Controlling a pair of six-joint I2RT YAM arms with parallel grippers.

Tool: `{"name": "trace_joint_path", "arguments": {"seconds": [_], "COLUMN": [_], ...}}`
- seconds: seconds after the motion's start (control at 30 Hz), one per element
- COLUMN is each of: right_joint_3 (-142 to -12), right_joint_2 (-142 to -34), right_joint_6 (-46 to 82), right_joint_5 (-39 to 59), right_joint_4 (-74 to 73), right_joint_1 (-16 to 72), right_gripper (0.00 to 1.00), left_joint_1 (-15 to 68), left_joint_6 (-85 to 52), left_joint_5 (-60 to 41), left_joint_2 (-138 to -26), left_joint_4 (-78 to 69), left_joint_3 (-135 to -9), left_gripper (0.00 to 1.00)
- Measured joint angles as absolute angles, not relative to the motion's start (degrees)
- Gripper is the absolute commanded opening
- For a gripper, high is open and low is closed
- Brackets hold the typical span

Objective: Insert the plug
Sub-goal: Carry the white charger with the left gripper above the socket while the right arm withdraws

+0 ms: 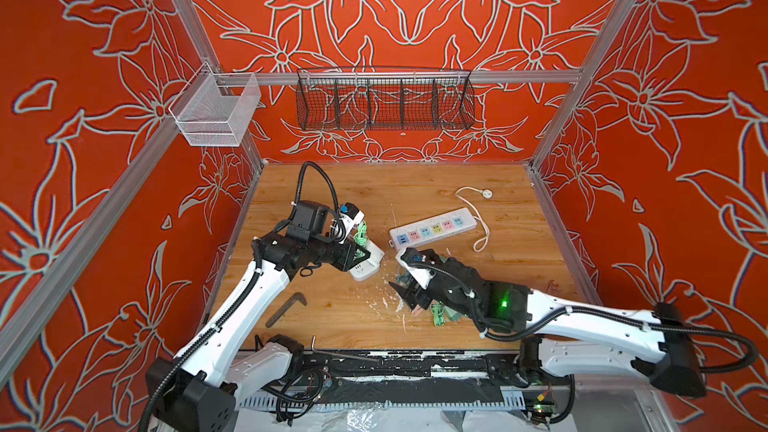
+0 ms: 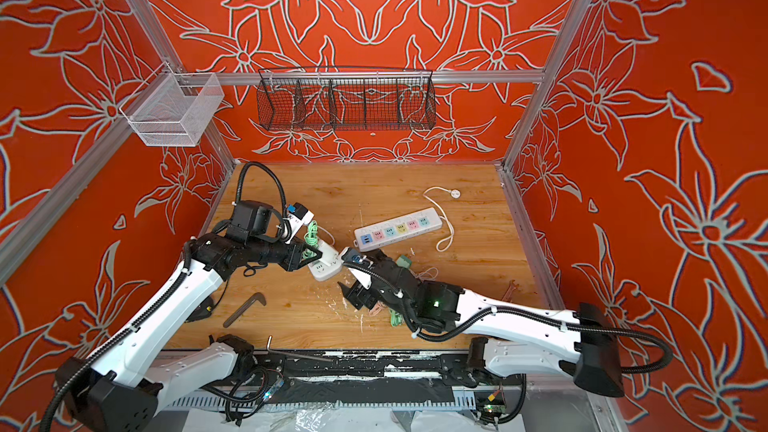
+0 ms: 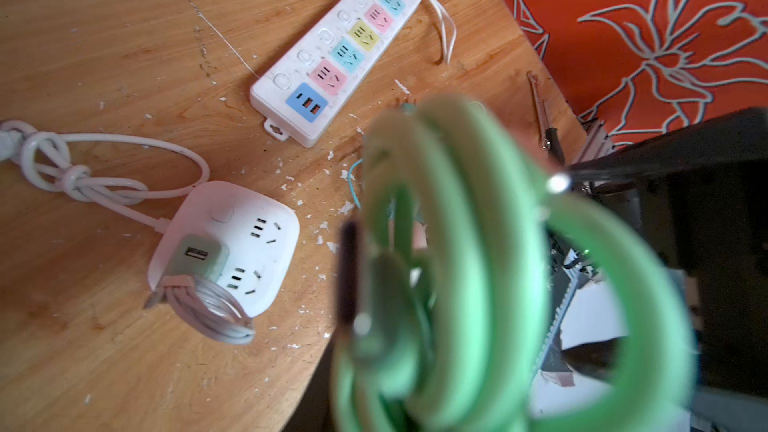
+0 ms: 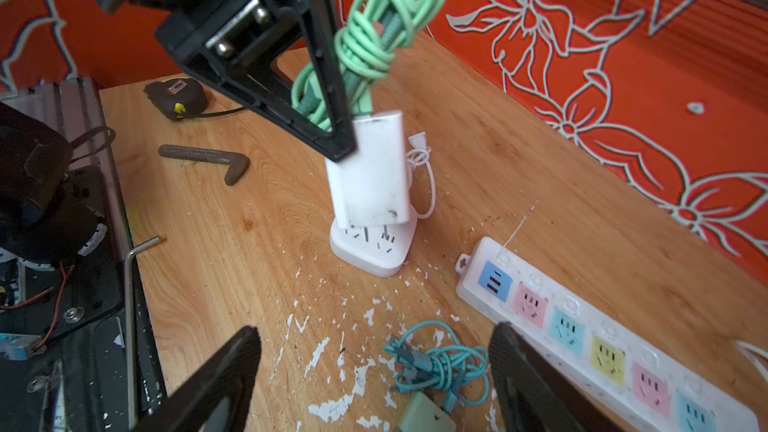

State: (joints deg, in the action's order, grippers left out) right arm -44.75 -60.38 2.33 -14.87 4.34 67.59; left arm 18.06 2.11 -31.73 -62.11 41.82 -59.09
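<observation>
The plug (image 4: 370, 176) is a white charger block with a coiled green cable (image 4: 374, 35) on top. It is held in the air with its prongs well above the square white socket (image 4: 374, 255). My left gripper (image 4: 332, 126) is shut on its top, among the green loops. Both top views show that gripper (image 1: 362, 258) over the socket (image 1: 365, 275). In the left wrist view the blurred green coil (image 3: 478, 263) hides my jaws, and the socket (image 3: 266, 251) lies beyond. My right gripper (image 4: 376, 328) hangs open and empty above a teal cable (image 4: 440, 361).
A long power strip (image 1: 432, 228) with coloured outlets lies right of the socket. A pale green adapter (image 4: 424, 415) sits beside the teal cable. A grey L-shaped tool (image 1: 286, 309), a hex key (image 4: 133, 268) and a tape measure (image 4: 176, 97) lie towards the front left.
</observation>
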Motion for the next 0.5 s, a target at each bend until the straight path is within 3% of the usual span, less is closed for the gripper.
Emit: {"name": "trace_joint_path", "arguments": {"seconds": [0.5], "right_joint_3": [-39.64], "right_joint_2": [-56.23], "right_joint_6": [10.96], "right_joint_5": [-10.74], "right_joint_4": [8.95], "right_joint_1": [58.65], "right_gripper": [0.95], "left_joint_1": [22.04], "left_joint_6": [12.14], "left_joint_5": [-20.38], "left_joint_2": [-72.18], "left_joint_4": [38.06], "left_joint_3": [-63.02], "left_gripper": [0.00]}}
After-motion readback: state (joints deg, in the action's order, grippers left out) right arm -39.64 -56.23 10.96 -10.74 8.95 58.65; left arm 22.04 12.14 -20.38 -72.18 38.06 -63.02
